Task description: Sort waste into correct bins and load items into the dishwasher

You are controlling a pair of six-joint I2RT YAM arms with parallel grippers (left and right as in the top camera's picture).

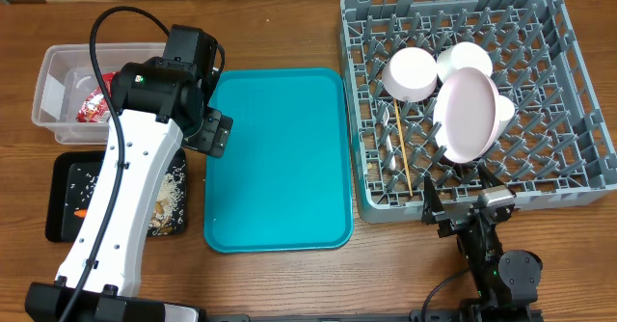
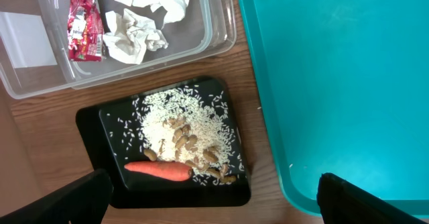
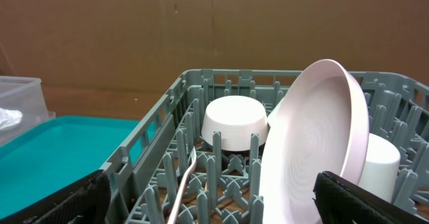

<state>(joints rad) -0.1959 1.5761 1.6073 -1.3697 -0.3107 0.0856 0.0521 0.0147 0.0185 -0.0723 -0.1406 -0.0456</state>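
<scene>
While the left hand [image 1: 210,132] and right hand [image 1: 461,206] are hanging spread apart, the plate [image 1: 467,115] is leaning in the rack [image 1: 578,100] and the carrot [image 2: 159,171] is lying in the black tray [image 2: 90,127].

Clearance: teal tray [image 1: 275,158] bare, middle of rack [image 1: 575,120] crowded.
We note tilted plate [image 1: 466,113] and bowls [image 1: 412,73] blocking entry there; the rack's right side lies open.

plate [image 1: 468,115] tilted in rack [image 1: 578,81] (2 bowls [image 1: 412,74] beside) | wrapper [image 2: 84,23], napkins [image 2: 137,33] in tub [image 2: 194,36] | carrot [image 2: 159,171], rice [image 2: 167,113] on black tray [image 2: 90,130]
</scene>
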